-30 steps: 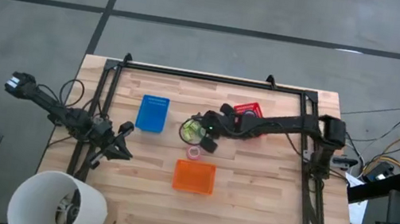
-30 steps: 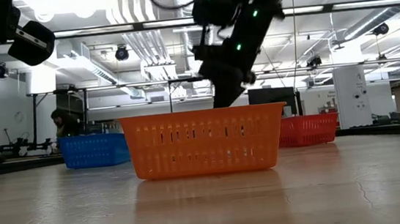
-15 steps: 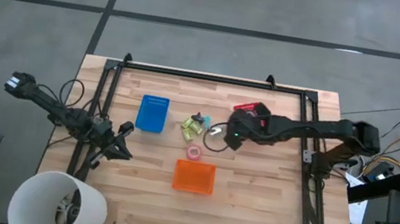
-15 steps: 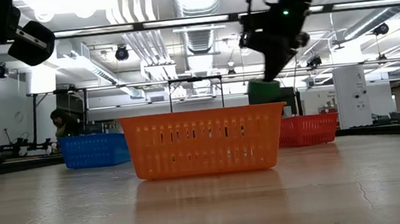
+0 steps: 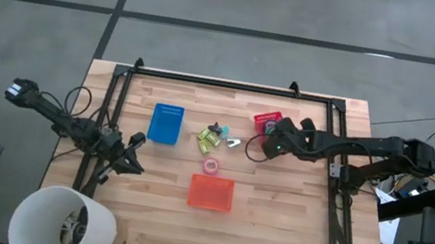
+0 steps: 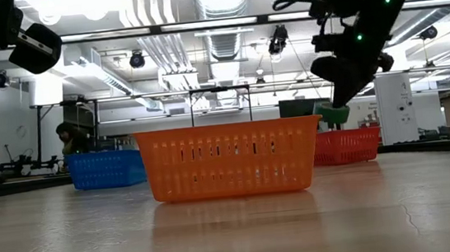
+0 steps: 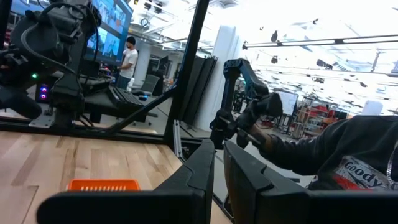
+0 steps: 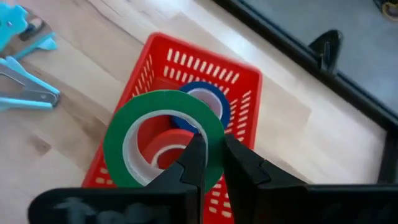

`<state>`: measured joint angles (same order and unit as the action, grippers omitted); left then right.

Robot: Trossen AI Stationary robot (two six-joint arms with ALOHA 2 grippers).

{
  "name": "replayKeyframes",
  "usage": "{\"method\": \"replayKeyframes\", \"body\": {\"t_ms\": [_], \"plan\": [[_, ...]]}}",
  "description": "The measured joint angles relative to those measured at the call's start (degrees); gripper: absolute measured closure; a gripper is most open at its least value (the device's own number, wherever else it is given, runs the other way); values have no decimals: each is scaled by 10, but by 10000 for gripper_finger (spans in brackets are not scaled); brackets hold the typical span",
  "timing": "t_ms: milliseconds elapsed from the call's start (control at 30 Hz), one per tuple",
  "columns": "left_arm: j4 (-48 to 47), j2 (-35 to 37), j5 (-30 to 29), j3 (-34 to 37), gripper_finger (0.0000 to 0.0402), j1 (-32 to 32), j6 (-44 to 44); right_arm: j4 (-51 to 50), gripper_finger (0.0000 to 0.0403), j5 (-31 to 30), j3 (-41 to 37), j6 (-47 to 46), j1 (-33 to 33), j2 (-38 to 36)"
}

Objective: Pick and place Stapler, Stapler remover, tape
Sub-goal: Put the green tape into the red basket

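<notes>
Green tape (image 8: 163, 137) is pinched by its rim between the two fingers of the right gripper (image 8: 210, 163), hanging above the red bin (image 8: 239, 87); a blue roll (image 8: 208, 99) and a red roll (image 8: 174, 142) already lie in that bin. The edge grip leaves the roll's open centre free, so it can likely fall clear once the fingers part. In the low view the green roll (image 6: 333, 114) shows just above the red bin's (image 6: 351, 145) rim, below the gripper (image 6: 345, 81). From above, the right gripper (image 5: 271, 144) overlaps the red bin (image 5: 266, 118), and part of the roll itself shows beside the gripper.

Still on the table are a pink roll (image 5: 210, 166) just behind the orange bin (image 5: 211, 193), yellow-green pieces (image 5: 207, 141) and a pale tool (image 5: 233, 143) near the blue bin (image 5: 166, 123); which of these is the stapler or the remover cannot be told. The teal tools (image 8: 18, 43) are cut off at the frame edge.

The left gripper (image 7: 217, 171) waits at the table's left edge, its fingers nearly together and holding nothing.
</notes>
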<state>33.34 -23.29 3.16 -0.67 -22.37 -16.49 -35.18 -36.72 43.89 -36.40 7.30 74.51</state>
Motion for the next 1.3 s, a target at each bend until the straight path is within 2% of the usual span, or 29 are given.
{"method": "replayKeyframes", "body": {"t_ms": [300, 700, 1033, 1300], "plan": [[0, 0, 0, 0, 362, 0, 0, 15, 367, 5, -36, -1, 10, 27], [0, 0, 0, 0, 362, 0, 0, 18, 365, 5, -34, -6, 10, 62], [0, 0, 0, 0, 362, 0, 0, 16, 364, 6, -30, -5, 10, 61], [0, 0, 0, 0, 362, 0, 0, 15, 323, 8, -10, -4, 10, 58]]}}
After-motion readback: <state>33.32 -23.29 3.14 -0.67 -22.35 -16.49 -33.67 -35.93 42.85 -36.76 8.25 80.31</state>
